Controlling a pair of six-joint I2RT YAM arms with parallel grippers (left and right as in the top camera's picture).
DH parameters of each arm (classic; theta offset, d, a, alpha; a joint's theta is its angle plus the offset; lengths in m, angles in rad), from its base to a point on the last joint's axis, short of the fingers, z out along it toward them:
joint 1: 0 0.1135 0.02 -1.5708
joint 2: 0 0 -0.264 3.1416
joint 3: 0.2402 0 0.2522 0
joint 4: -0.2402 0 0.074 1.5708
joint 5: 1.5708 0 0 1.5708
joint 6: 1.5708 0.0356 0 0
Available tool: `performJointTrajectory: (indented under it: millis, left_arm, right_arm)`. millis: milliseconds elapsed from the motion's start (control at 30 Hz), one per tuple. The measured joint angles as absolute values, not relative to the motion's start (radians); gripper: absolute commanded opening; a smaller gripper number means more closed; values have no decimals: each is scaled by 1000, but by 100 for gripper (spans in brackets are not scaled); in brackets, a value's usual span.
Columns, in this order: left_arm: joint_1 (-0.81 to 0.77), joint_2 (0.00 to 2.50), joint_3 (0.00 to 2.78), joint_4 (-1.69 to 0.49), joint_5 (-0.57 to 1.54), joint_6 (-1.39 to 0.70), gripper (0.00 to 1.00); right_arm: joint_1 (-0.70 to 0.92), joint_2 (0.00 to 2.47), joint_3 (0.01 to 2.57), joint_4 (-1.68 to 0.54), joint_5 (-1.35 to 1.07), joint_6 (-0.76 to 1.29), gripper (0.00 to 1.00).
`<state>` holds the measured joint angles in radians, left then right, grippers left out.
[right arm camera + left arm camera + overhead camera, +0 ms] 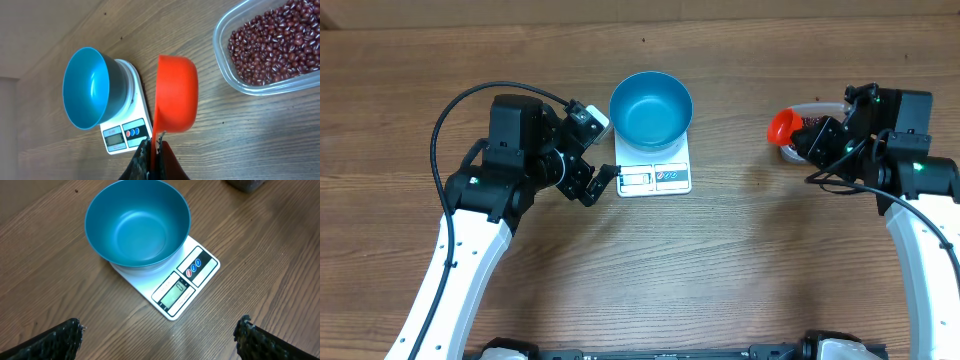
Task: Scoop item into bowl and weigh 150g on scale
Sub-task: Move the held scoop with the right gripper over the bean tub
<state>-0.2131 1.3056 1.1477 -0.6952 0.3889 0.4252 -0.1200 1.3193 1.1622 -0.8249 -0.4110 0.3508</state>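
The right fingers [141, 165] are clenched on the thin flat handle of an orange plastic scoop [175, 95]. Its round cup is tipped on its side, so the inside is turned away from the wrist camera and what it holds cannot be told. Just beside it lies a clear rounded-rectangular tub [235, 82] of small, glossy maroon beans [272, 45], cut off by the frame. From overhead the right arm hides most of the tub, which sits toward the right edge of the wood-grain bench [720, 270].

The left fingers [52, 341] are spread wide and grasp nothing; only their dark, rough-textured tips show at the bottom of the wrist view. They sit near the left side of the flat white scale [185, 285], in the far middle of the bench. A smooth, round blue bowl [137, 225] sits on it, with no beans inside. The display digits are too small to read.
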Motion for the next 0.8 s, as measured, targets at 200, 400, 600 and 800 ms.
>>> performJointTrajectory:
  millis: [200,400,600,800]
  left_arm:
    - [-213,1306,1148,-695,389,425,100]
    - [-213,1306,1148,-695,389,425,99]
    - [-213,1306,1148,-695,389,425,100]
    - [-213,1306,1148,-695,389,425,100]
  right_arm:
    - [-120,1319,1162,-825,-411,331,4]
    - [-120,1319,1162,-825,-411,321,4]
    - [-120,1319,1162,-824,-408,316,4]
    - [-120,1319,1162,-823,-403,304,4]
